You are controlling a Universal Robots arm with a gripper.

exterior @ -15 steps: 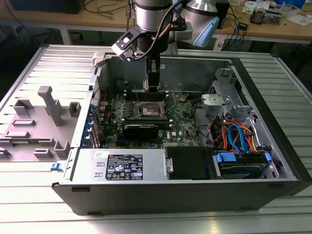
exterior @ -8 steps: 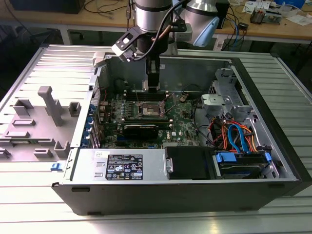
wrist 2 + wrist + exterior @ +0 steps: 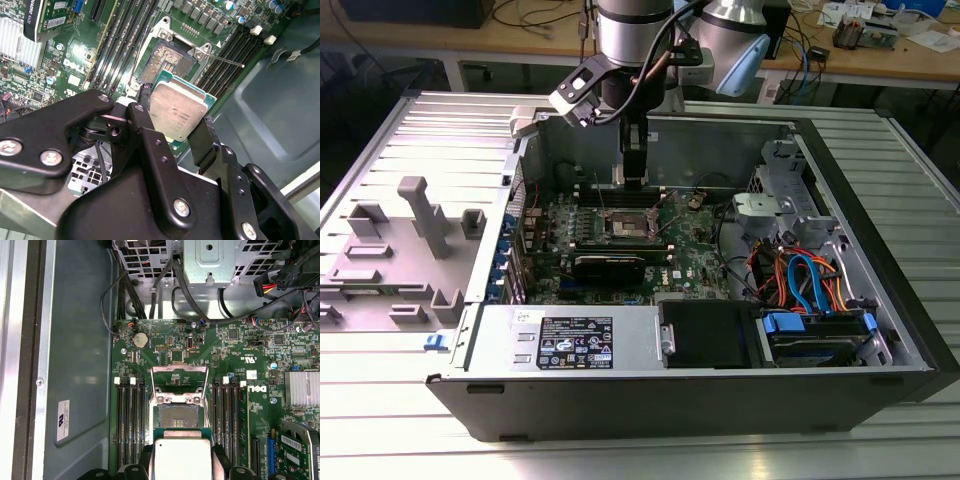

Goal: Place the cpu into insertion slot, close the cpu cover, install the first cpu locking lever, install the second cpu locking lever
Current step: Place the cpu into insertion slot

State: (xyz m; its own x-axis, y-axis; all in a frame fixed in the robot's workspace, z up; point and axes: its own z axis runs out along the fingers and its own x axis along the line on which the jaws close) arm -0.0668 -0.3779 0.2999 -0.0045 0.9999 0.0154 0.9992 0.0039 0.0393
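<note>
Slatted bench (image 3: 380,440) carries an open computer case (image 3: 620,400). Gripper (image 3: 175,116) fingers are clamped on opposite edges of the chip (image 3: 180,107). The chip is held level, apparently above and just short of the socket (image 3: 167,62). Cover (image 3: 179,368) stands raised beyond the socket.

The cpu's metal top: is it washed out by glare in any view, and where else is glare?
Second wrist view: the cpu top shows a pale sheen, not blown out. First wrist view: its top reads near-white. Exterior view: strong glare on the slatted table, the case interior darker.
</note>
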